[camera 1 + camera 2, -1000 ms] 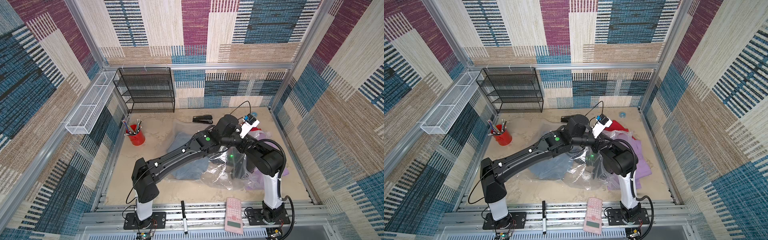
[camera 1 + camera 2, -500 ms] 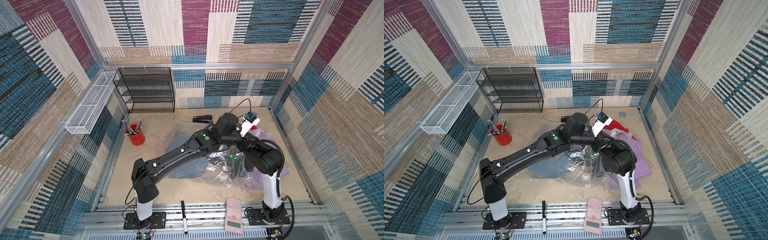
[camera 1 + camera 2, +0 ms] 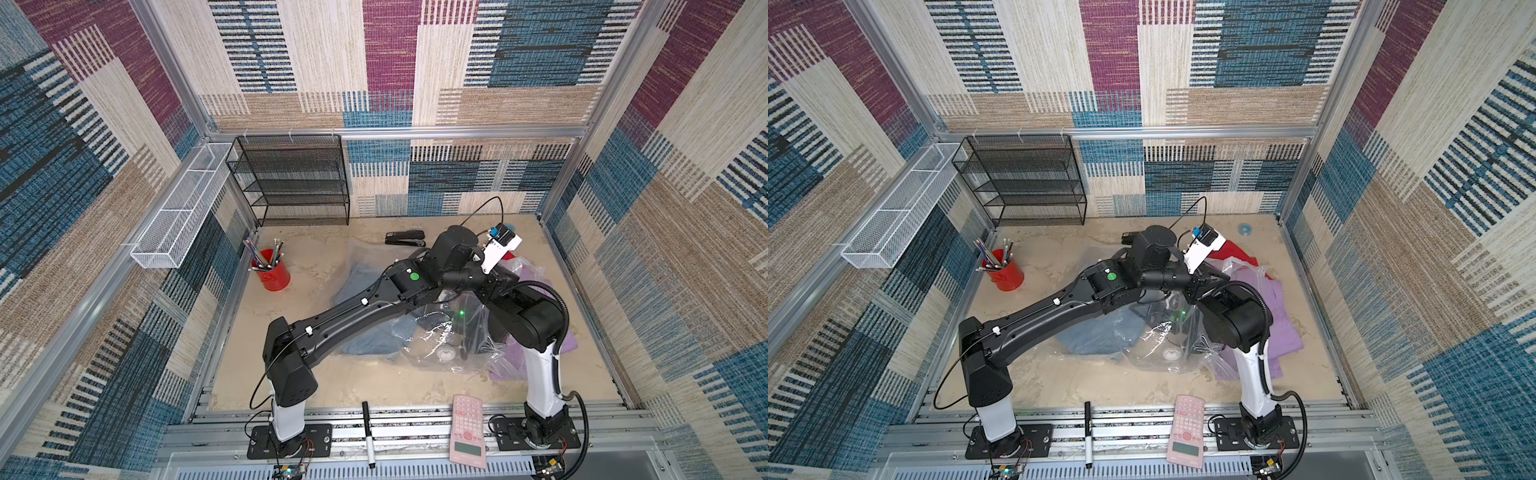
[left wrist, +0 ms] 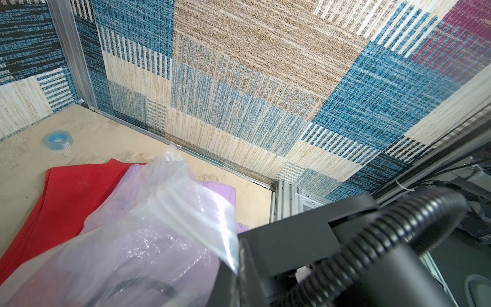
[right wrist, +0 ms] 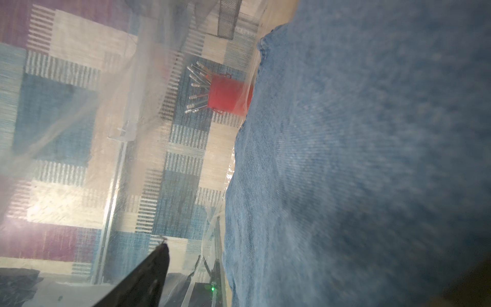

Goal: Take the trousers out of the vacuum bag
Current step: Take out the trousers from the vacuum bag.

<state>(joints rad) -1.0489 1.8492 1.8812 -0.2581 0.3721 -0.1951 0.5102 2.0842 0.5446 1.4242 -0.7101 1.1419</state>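
Little shifts since earlier. Nearest, right gripper [image 3: 434,322] gapes inside the bag [image 3: 432,351] beside the jeans [image 3: 370,336]; we should bite denim only. Farther, left gripper [image 3: 505,272] pinches the bag's lip; lilac trousers [image 3: 1283,324], red trousers [image 3: 1237,251] lie outside.

Left tool [image 3: 1216,273]: jaws buried between vacuum bag [image 3: 1158,345] film and right arm [image 3: 1237,320]. Right tool [image 5: 318,261]: one finger [image 5: 148,271] visible, mate hidden behind the denim. Denim trousers [image 5: 358,159] blurred. Red trousers [image 3: 515,254] mostly behind left arm [image 3: 353,316].
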